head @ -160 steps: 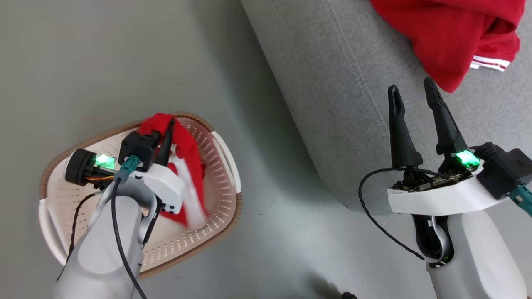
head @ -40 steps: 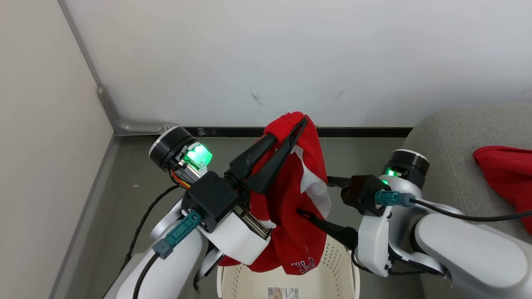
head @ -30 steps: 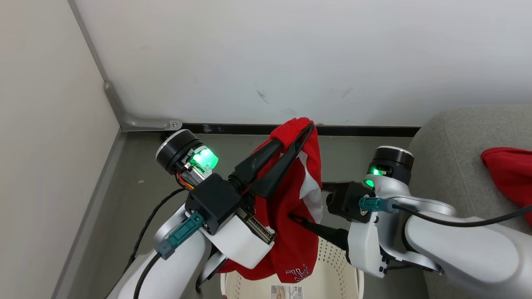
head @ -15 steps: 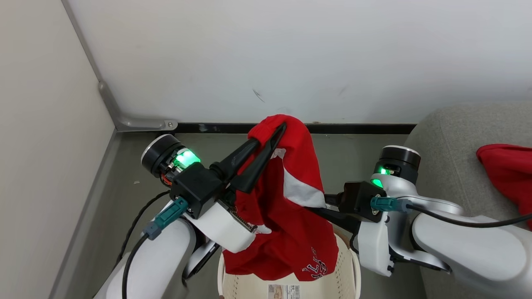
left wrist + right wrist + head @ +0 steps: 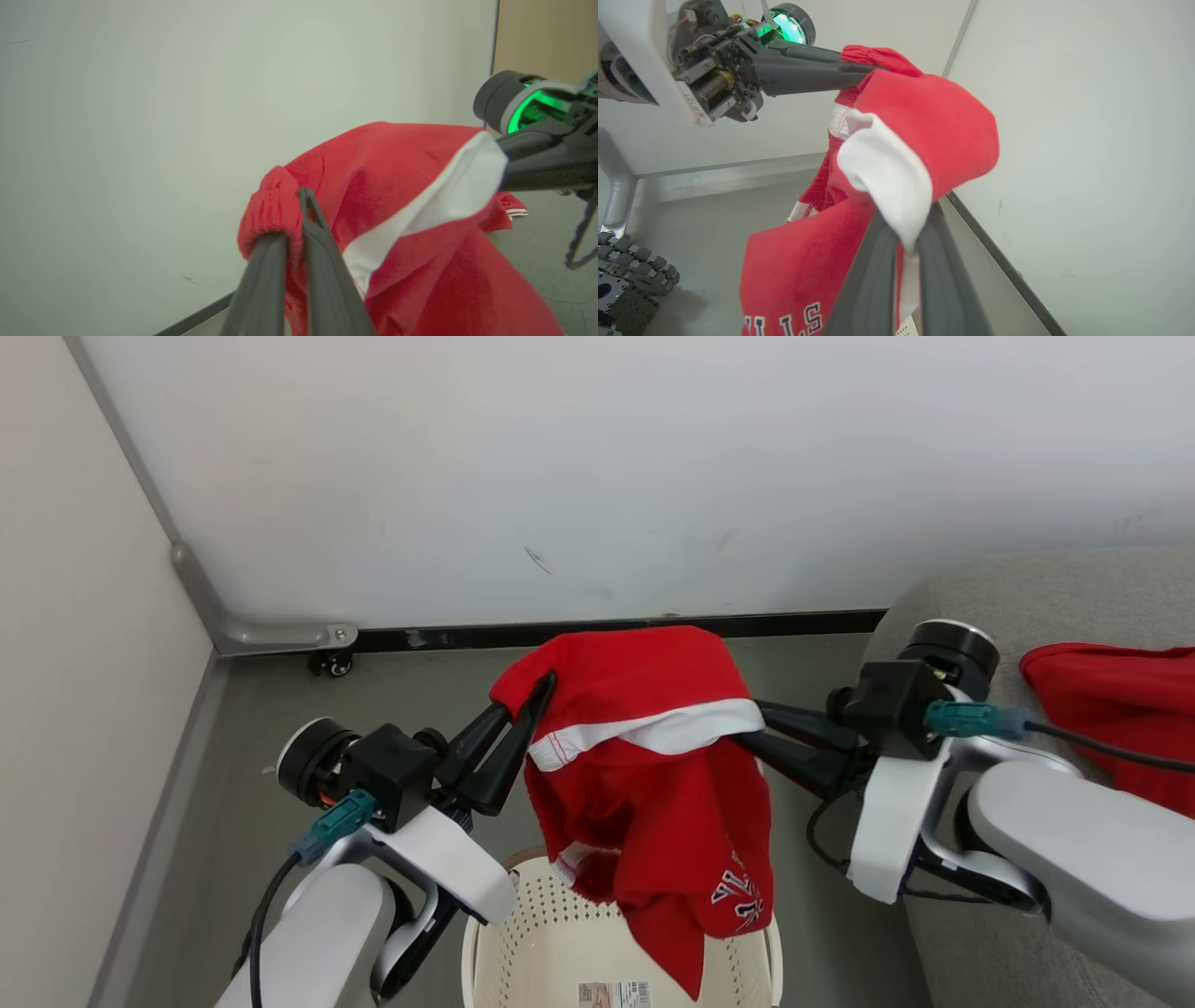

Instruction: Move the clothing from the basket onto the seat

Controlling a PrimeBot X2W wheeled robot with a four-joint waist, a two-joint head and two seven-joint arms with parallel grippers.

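Note:
A red garment [image 5: 644, 747] with a white panel and white lettering hangs stretched between my two grippers, above the cream perforated basket [image 5: 523, 933]. My left gripper [image 5: 544, 681] is shut on the garment's ribbed red edge, its fingers [image 5: 303, 233] pinching the cloth. My right gripper [image 5: 761, 726] is shut on the white-panel side; its fingertips are buried in the cloth [image 5: 896, 186]. A second red garment [image 5: 1102, 709] lies on the grey seat [image 5: 1027, 588] at the right. The basket's inside shows bare bottom with a barcode sticker [image 5: 611, 994].
A white wall with a black baseboard [image 5: 448, 637] stands close behind the held garment. A beige wall and metal corner strip [image 5: 201, 607] close off the left. Grey floor surrounds the basket. My robot base's tracked wheel [image 5: 630, 270] shows low in the right wrist view.
My right gripper has shut on the garment's white-panel side. Both arms have drawn apart, spreading the cloth sideways between them. The head camera has shifted a little too.

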